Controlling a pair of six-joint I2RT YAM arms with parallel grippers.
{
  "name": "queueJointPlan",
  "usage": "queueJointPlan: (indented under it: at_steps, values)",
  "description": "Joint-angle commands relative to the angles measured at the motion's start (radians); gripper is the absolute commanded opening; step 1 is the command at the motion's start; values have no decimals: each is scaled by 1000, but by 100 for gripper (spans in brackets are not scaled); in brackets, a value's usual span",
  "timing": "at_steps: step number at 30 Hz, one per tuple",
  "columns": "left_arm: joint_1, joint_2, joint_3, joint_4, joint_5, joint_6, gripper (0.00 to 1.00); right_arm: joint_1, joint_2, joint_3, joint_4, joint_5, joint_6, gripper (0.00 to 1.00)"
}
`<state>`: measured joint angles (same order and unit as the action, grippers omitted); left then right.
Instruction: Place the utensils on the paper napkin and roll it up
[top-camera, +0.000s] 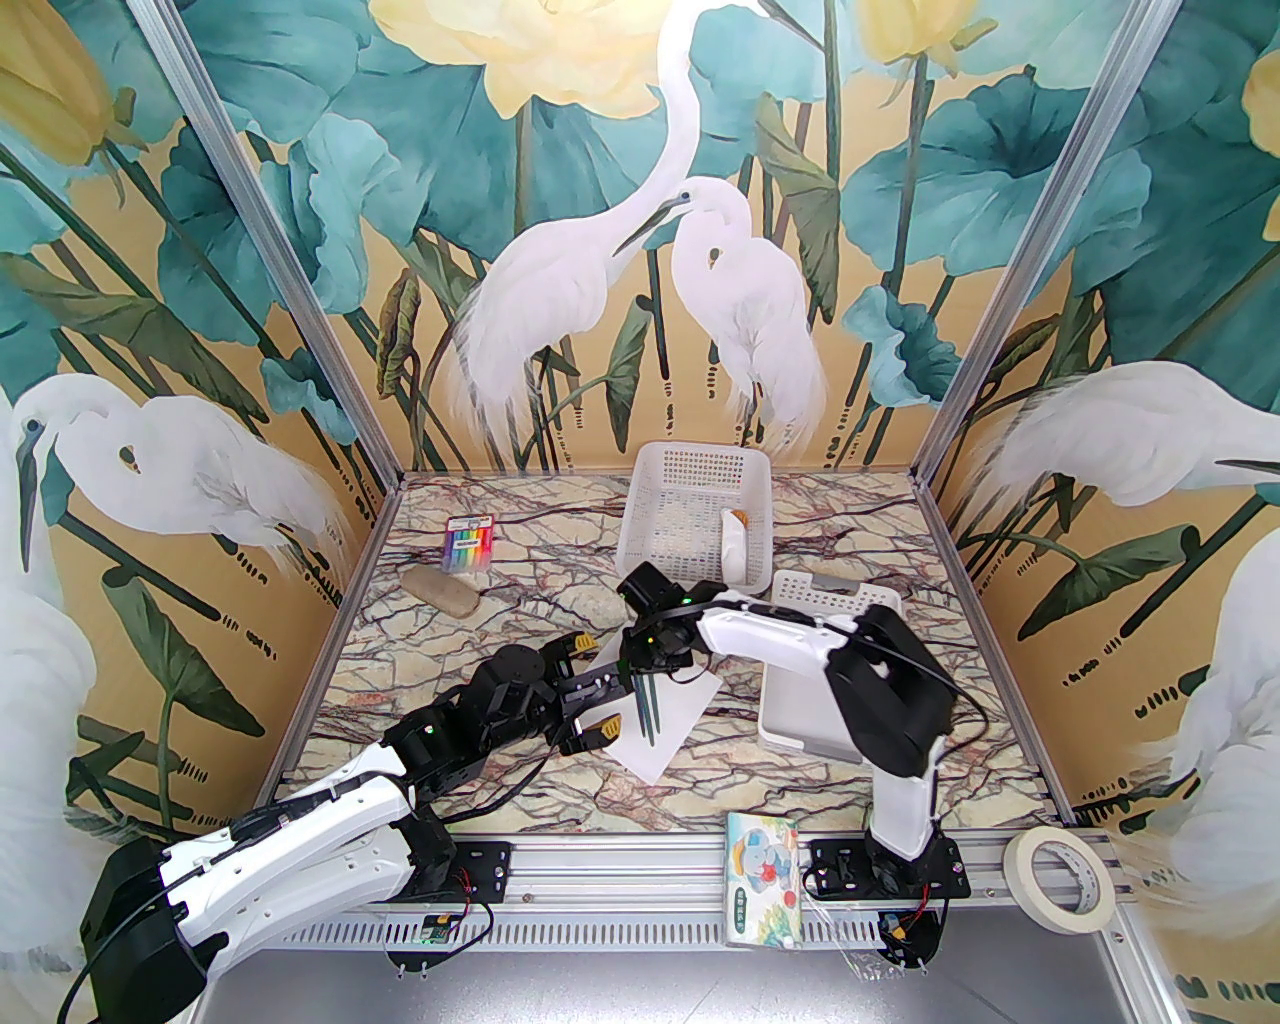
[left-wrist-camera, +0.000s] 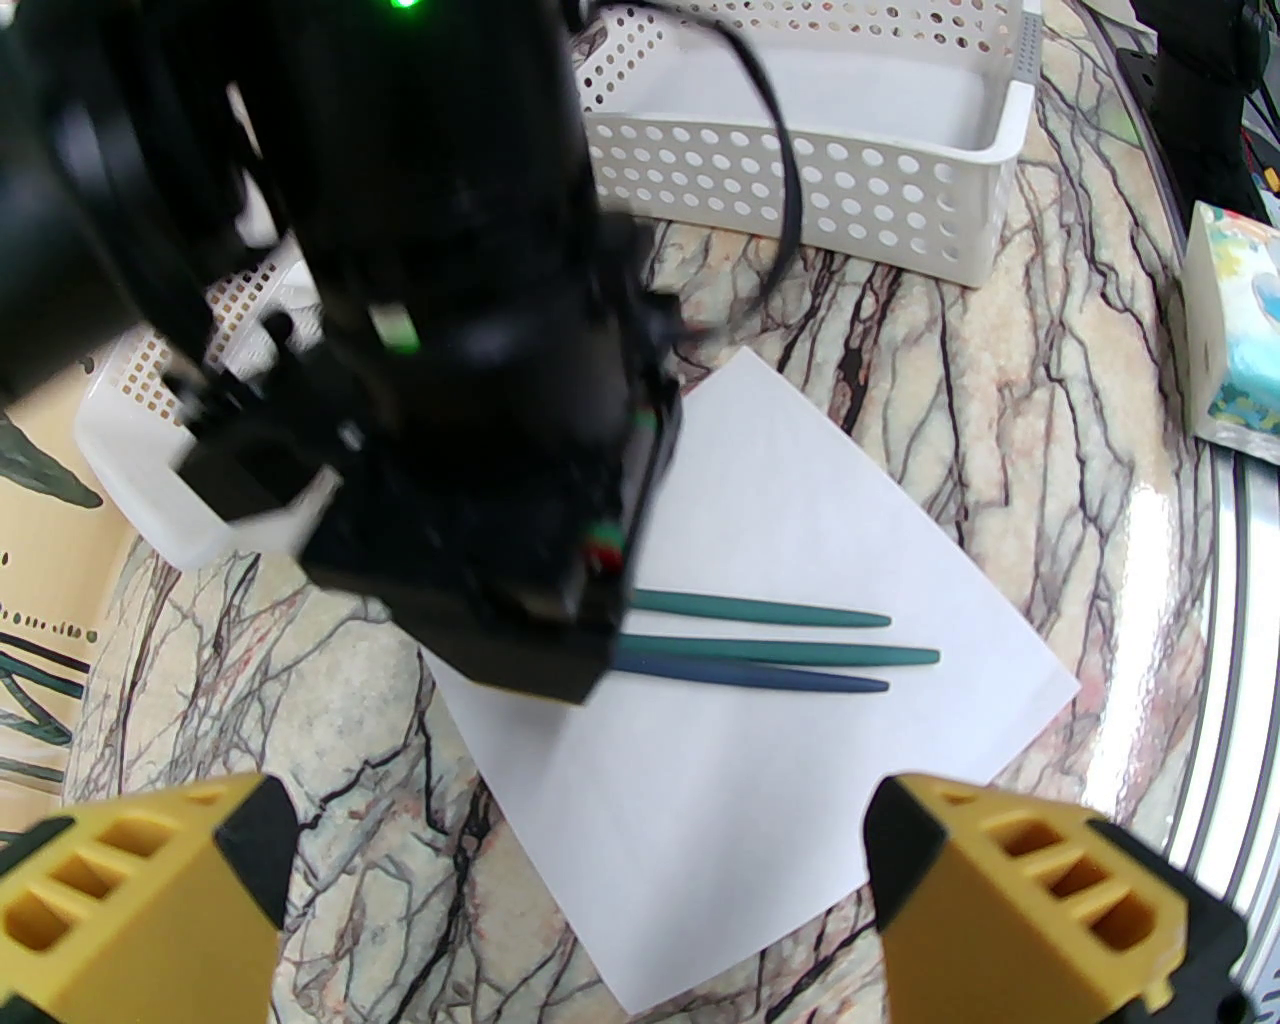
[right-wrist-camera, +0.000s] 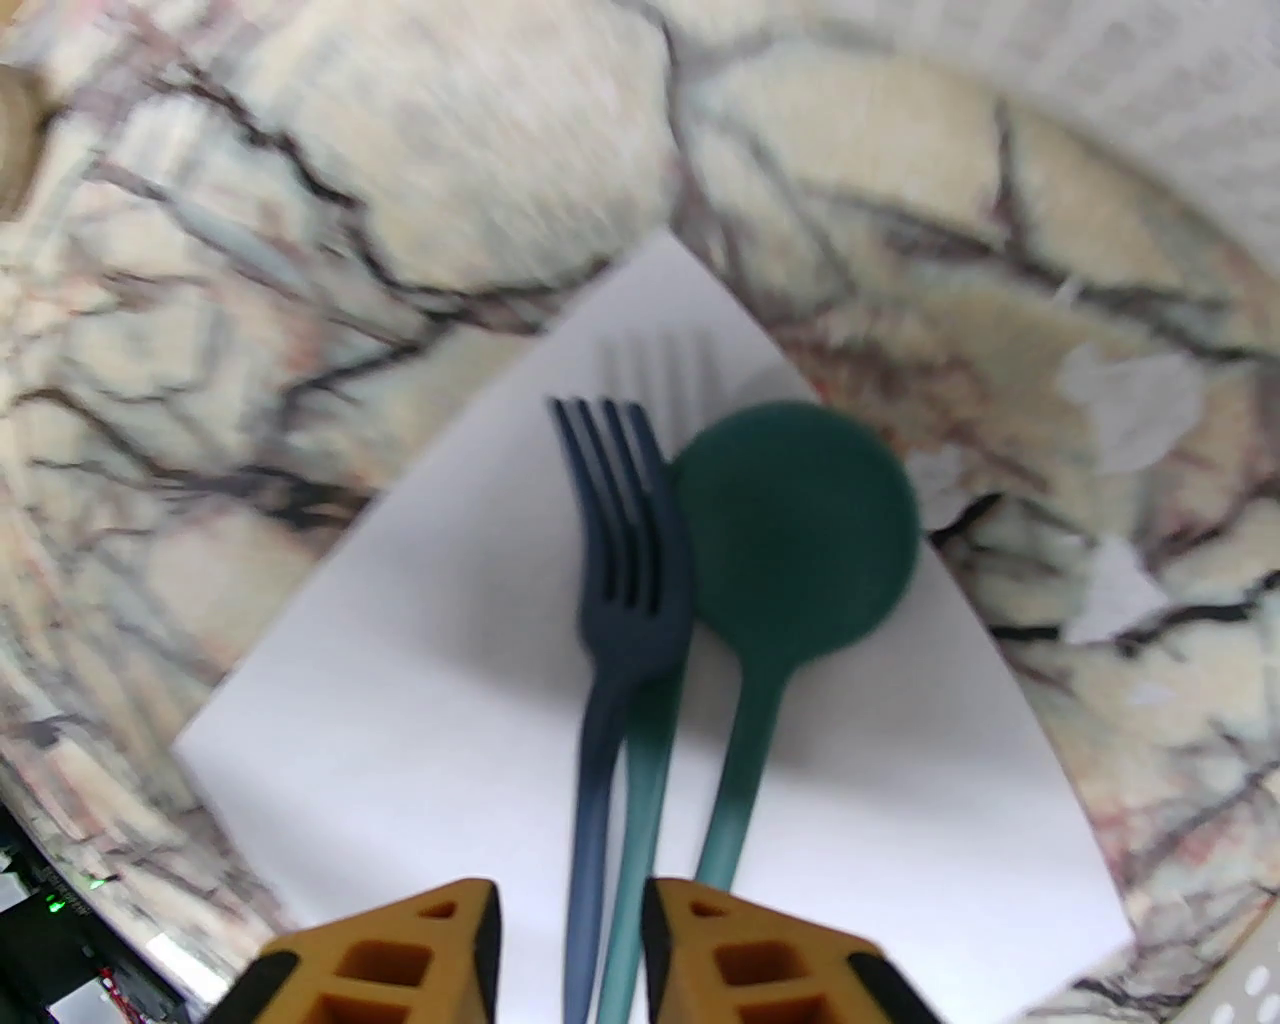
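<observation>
The right fingers (right-wrist-camera: 470, 915) stand a little apart, low over the paper napkin (right-wrist-camera: 400, 700). Two slim handles run through the gap between them. Bare space shows on one side of the handles, so they are not pinched. One handle belongs to the dark fork (right-wrist-camera: 620, 540). It lies on top of a teal handle (right-wrist-camera: 640, 800) whose head is hidden beneath it. The round-bowled spoon (right-wrist-camera: 800, 520) lies just beside them, its bowl against the fork's head and its handle reaching the edge of the other finger. All three lie flat on the napkin, heads toward one of its corners. The napkin is spread out, unrolled, on the table (right-wrist-camera: 300, 150), in the near middle between the two arms. The left fingers (left-wrist-camera: 1000, 880) are spread wide with nothing in them, hovering over the napkin's left edge, alongside the utensils. Beyond the napkin stands a white basket (left-wrist-camera: 800, 190). A cartoon-printed tissue pack (top-camera: 765, 875) sits at the table's near rail.
</observation>
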<state>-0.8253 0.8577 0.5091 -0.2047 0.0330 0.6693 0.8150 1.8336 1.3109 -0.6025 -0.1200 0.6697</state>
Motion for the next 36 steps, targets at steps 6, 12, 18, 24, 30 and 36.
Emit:
queueJointPlan:
  at_steps: [6, 12, 18, 24, 30, 36]
  values:
    - [-5, -13, -26, 30, 12, -17, 100, -116, -245, -91, -84, 119, -79, 39]
    - [-7, 18, -25, 30, 20, -11, 99, -236, -454, -204, -62, 161, -94, 49]
    - [-18, 63, -15, -2, 25, 8, 99, -328, -624, -317, -11, 166, -89, 62]
    - [-52, 119, 11, -72, 14, 28, 97, -410, -765, -427, 34, 176, -70, 80]
    - [-108, 207, 53, -139, -16, 30, 93, -472, -883, -515, 67, 179, -62, 99]
    - [-200, 311, 86, -187, -94, 13, 90, -494, -935, -550, 47, 202, -72, 99]
